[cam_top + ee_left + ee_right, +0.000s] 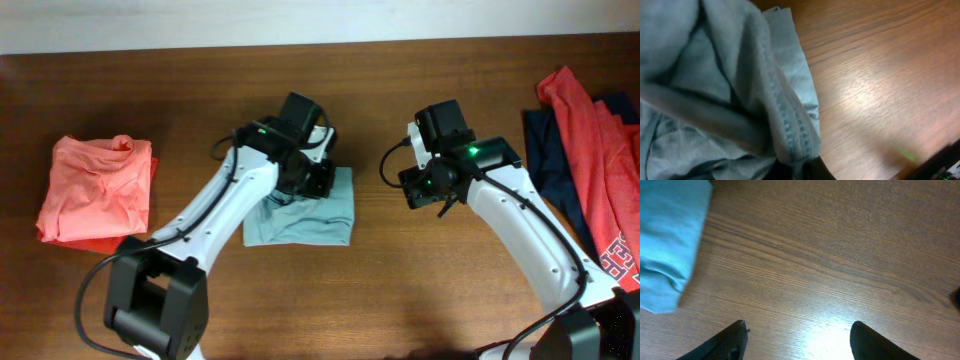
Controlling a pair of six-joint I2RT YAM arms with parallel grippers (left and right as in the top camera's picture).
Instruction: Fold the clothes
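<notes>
A pale grey-blue T-shirt (300,222) lies folded into a small rectangle at the table's middle. My left gripper (314,180) sits at its upper right corner. In the left wrist view the gripper (801,169) is shut on a stitched hem fold of the shirt (715,75), which bunches over the wood. My right gripper (426,190) hovers to the right of the shirt, apart from it. In the right wrist view it (797,327) is open over bare wood, with the shirt's edge (670,240) at the upper left.
A coral-orange T-shirt (95,190) lies folded at the far left. A red shirt with white print (600,160) lies over a navy one (548,150) in a loose pile at the right edge. The wooden table (400,290) shows between them.
</notes>
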